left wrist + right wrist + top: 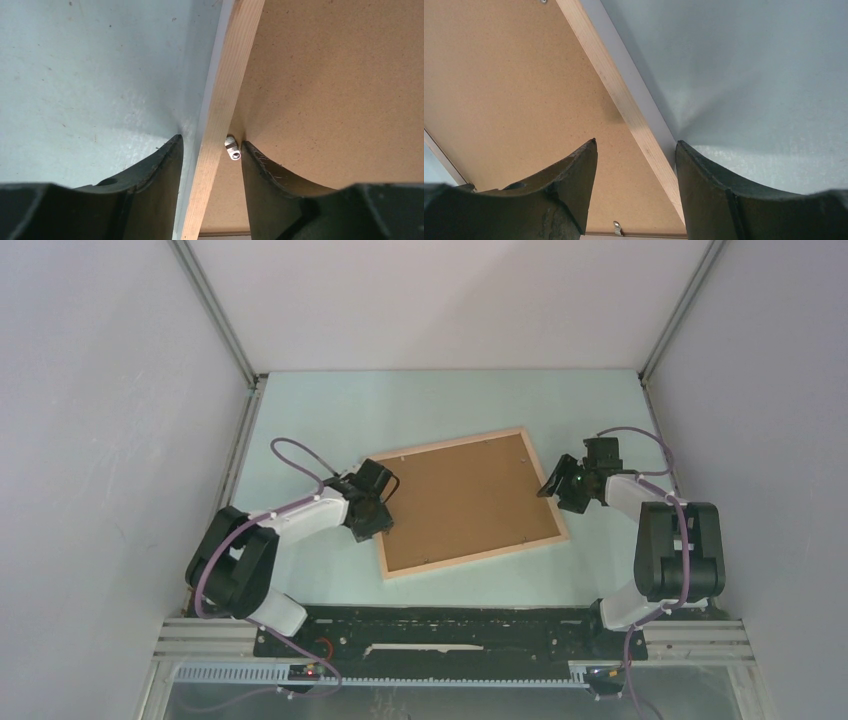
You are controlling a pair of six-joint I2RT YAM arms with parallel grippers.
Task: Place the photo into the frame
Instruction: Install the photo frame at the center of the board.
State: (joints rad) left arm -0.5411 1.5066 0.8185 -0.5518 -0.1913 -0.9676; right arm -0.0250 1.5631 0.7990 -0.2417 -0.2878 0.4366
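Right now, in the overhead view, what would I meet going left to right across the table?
Left claw → photo, brown back up, inside the wooden frame → right claw.

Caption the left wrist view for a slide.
Open left claw astride the frame, table on one side, the brown back of the photo and a metal clip on the other.

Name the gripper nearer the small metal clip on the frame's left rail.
Left. The left gripper straddles the frame rail right at the clip; the right gripper straddles the opposite rail, across the photo's brown back.
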